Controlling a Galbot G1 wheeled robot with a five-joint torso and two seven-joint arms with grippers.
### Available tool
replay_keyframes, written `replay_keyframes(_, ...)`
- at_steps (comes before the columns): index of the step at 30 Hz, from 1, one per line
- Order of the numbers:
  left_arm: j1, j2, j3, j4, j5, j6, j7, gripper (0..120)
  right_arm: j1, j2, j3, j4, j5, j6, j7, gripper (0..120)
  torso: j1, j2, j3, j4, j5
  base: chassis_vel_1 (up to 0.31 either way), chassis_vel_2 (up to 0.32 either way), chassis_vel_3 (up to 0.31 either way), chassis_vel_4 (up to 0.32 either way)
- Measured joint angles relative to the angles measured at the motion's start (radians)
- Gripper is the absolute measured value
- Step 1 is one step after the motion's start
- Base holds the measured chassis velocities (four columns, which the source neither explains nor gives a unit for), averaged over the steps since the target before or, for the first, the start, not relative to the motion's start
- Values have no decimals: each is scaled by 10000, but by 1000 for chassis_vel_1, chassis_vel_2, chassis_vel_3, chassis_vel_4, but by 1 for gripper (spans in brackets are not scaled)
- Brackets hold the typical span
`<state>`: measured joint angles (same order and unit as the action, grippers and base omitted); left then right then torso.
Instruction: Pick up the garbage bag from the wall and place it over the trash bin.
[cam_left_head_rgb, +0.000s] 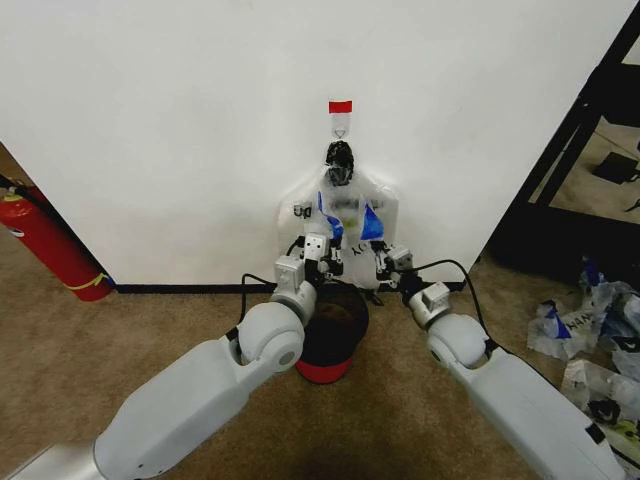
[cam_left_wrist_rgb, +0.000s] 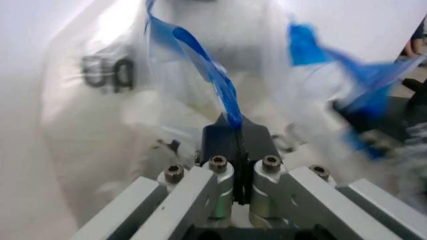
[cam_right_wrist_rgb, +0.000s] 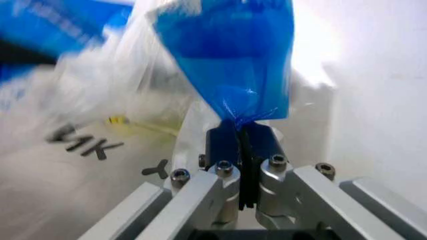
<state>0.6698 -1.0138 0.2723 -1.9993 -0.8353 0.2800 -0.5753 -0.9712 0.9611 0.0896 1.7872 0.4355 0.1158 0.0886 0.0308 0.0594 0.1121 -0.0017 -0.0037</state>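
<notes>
White wall (cam_left_head_rgb: 180, 130) behind, both arms up at the hanging bag.

Each pincer is clamped on a blue strip of the garbage bag (cam_left_head_rgb: 345, 215): left gripper (cam_left_head_rgb: 322, 252) and right gripper (cam_left_head_rgb: 385, 258) side by side, equally near. From them the bag runs up toward twelve o'clock, apparently to the red-topped hook (cam_left_head_rgb: 340, 110). It looks thin and see-through. Directly beneath, at six o'clock, sits the trash bin (cam_left_head_rgb: 330, 330).

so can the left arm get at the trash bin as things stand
Probably not right away. The left gripper is shut on a blue strip of the garbage bag, as is the right gripper. The trash bin sits just below and nothing blocks it, but the gripper is occupied.
</notes>
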Motion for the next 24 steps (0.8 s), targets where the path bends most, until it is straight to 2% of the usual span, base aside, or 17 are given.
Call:
replay_keyframes(4,670,407,-208,-517,120,-29,-5,0,-1129,-82,943,951,247,-14,-75,0,0,2,0,4,-1,0,0,0,0)
replay_keyframes(13,1733,987,-383,-1666,376,-33,-90,0,-3270,17,2432,2059,148,237,-397,0,-1,2,-1,1,-1,0,0,0,0)
replay_keyframes(24,2742,1574,-579,-2618,914,-121,-47,0,-4854,289,3041,2508,-548,745,-649,0,-1,3,0,0,0,0,0,0,0)
